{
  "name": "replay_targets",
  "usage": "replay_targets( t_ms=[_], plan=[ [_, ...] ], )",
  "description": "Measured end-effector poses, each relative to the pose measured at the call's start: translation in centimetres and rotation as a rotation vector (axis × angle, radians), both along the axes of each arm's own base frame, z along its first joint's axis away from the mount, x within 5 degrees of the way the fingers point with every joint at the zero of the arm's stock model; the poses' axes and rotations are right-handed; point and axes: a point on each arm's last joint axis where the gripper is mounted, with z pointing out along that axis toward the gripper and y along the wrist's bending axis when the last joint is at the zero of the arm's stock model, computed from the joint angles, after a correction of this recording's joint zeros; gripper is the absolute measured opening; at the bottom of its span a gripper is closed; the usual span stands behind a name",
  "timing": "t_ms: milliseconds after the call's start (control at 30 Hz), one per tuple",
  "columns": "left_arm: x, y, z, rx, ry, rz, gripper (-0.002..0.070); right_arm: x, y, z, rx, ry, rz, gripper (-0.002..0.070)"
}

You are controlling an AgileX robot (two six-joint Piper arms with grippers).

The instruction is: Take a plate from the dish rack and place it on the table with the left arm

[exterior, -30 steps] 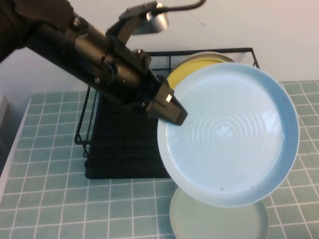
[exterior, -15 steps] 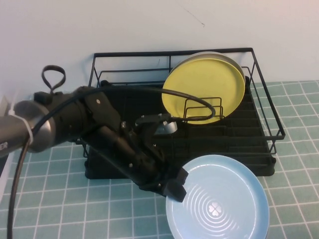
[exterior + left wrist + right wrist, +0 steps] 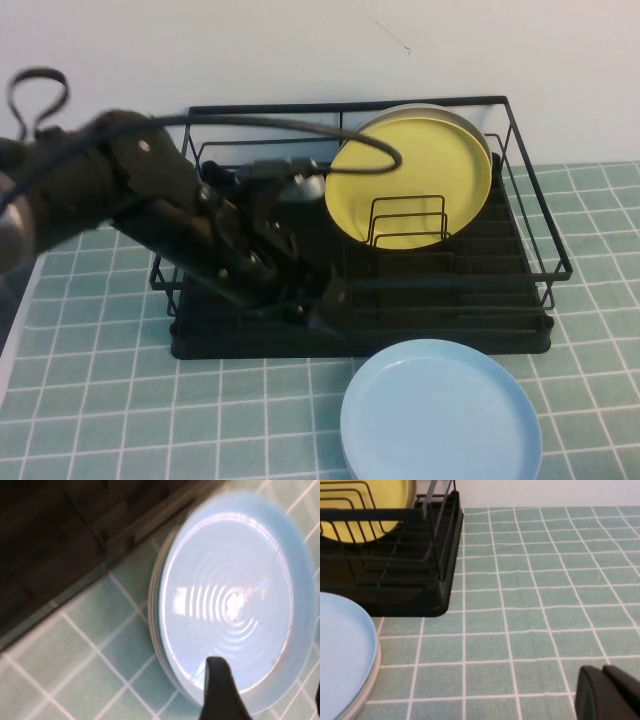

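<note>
The light sky-blue plate (image 3: 440, 412) lies flat on the green tiled table (image 3: 100, 400), just in front of the black wire dish rack (image 3: 450, 320). It rests on top of a paler plate whose rim (image 3: 154, 610) shows beneath it. My left gripper (image 3: 325, 305) hovers over the rack's front edge, up and to the left of the plate, open and empty. In the left wrist view the plate (image 3: 230, 595) lies below the spread fingers (image 3: 220, 690). My right gripper (image 3: 607, 690) is shut and empty, low over the tiles to the right of the rack.
A yellow plate (image 3: 410, 170) stands upright against the dividers at the rack's back right, with another plate's rim behind it. The rack (image 3: 395, 580) and the blue plate (image 3: 340, 655) also show in the right wrist view. A white wall stands behind the rack.
The blue plate came down from high in the air to lie flat on the table. My left gripper let go of it and drew back up and left over the rack.
</note>
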Motion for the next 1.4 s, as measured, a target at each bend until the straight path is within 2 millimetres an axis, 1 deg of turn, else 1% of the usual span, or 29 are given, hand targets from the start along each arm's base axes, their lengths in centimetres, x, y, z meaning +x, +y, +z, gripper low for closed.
replay_targets(
  t_ms=[33, 67, 133, 167, 233, 300, 367, 467, 500, 567, 633, 667, 733, 767, 900, 1000, 1067, 1400],
  plan=[
    [-0.1, 0.5, 1.3, -0.008, -0.035, 0.008, 0.0364, 0.0, 0.0, 0.0, 0.000, 0.000, 0.000, -0.0001],
    [-0.5, 1.3, 3.5, -0.026, -0.094, 0.021, 0.0347, 0.0, 0.0, 0.0, 0.000, 0.000, 0.000, -0.0001],
    [-1.5, 2.3, 6.3, -0.044, -0.183, 0.033, 0.0303, 0.0, 0.0, 0.0, 0.000, 0.000, 0.000, -0.0001],
    [-2.6, 3.0, 8.4, -0.058, -0.250, 0.036, 0.0271, 0.0, 0.0, 0.0, 0.000, 0.000, 0.000, -0.0001],
    [-4.6, 3.9, 11.0, -0.065, -0.346, 0.035, 0.0194, 0.0, 0.0, 0.0, 0.000, 0.000, 0.000, -0.0001],
    [-6.9, 5.1, 13.3, -0.068, -0.446, 0.035, 0.0094, 0.0, 0.0, 0.0, 0.000, 0.000, 0.000, -0.0001],
    [-9.0, 6.1, 14.8, -0.084, -0.526, 0.048, 0.0043, 0.0, 0.0, 0.0, 0.000, 0.000, 0.000, -0.0001],
    [-12.1, 7.5, 15.5, -0.123, -0.614, 0.094, 0.0011, 0.0, 0.0, 0.0, 0.000, 0.000, 0.000, -0.0001],
    [-12.7, 7.8, 15.4, -0.130, -0.628, 0.108, 0.0010, 0.0, 0.0, 0.0, 0.000, 0.000, 0.000, -0.0001],
    [-14.9, 8.9, 14.1, -0.153, -0.666, 0.157, 0.0003, 0.0, 0.0, 0.0, 0.000, 0.000, 0.000, -0.0001],
    [-16.3, 9.6, 12.9, -0.178, -0.693, 0.196, 0.0001, 0.0, 0.0, 0.0, 0.000, 0.000, 0.000, -0.0001],
    [-17.4, 10.1, 11.7, -0.196, -0.700, 0.218, 0.0001, 0.0, 0.0, 0.0, 0.000, 0.000, 0.000, -0.0001],
    [-18.8, 10.8, 10.0, -0.227, -0.733, 0.260, 0.0000, 0.0, 0.0, 0.0, 0.000, 0.000, 0.000, -0.0001],
    [-19.7, 11.3, 8.7, -0.244, -0.753, 0.284, 0.0000, 0.0, 0.0, 0.0, 0.000, 0.000, 0.000, -0.0001],
    [-21.8, 12.6, 5.2, -0.285, -0.818, 0.361, -0.0001, 0.0, 0.0, 0.0, 0.000, 0.000, 0.000, -0.0001],
    [-22.6, 13.5, 3.9, -0.322, -0.896, 0.438, -0.0001, 0.0, 0.0, 0.0, 0.000, 0.000, 0.000, -0.0001],
    [-22.6, 13.8, 3.1, -0.330, -0.915, 0.471, -0.0001, 0.0, 0.0, 0.0, 0.000, 0.000, 0.000, -0.0001],
    [-22.3, 13.8, -2.1, -0.259, -0.806, 0.485, -0.0002, 0.0, 0.0, 0.0, 0.000, 0.000, 0.000, -0.0001]
  ],
)
